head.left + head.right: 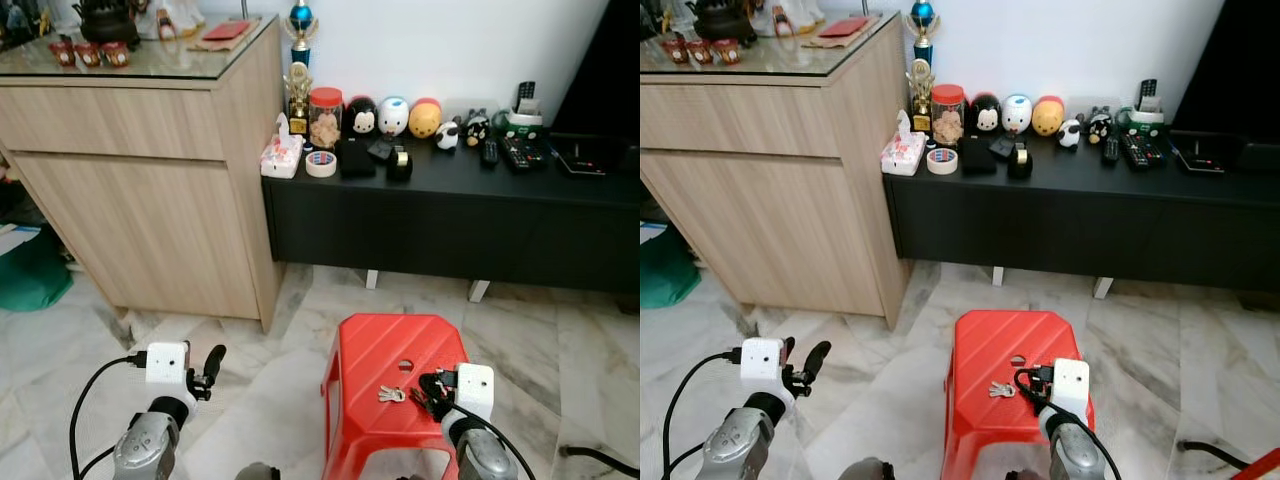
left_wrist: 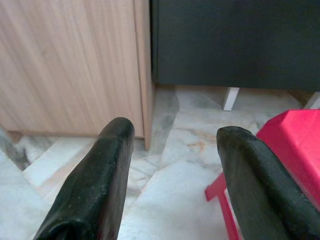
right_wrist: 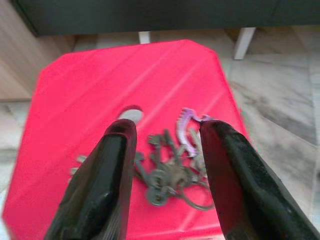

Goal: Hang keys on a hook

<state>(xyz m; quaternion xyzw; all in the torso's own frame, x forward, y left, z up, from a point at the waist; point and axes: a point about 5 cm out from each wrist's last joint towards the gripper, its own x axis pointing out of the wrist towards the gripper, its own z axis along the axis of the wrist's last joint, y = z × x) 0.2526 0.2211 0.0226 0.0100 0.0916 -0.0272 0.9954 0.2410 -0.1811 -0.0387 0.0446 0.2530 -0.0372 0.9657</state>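
At the far left I see a light wooden cabinet with a glass top, standing on the marble floor. My left gripper hangs low in front of it over the floor, fingers spread apart and holding nothing; through its wrist camera I see the cabinet's corner, the floor and the near edge of the red stool.

To the right of the cabinet runs a low black console against the white wall. Along its top, from the left end, I note a tissue pack, a roll of tape, a jar with a red lid, three round character figures and several remote controls toward the right end.

The red stool stands on the floor in front of the console. The keys lie flat on its seat near the front right corner, just beside the round hole at the seat's centre. A purple clip is attached to the bunch.

My right gripper sits directly over the keys, fingers parted, one on each side of the bunch. I cannot tell whether the fingertips touch the seat.
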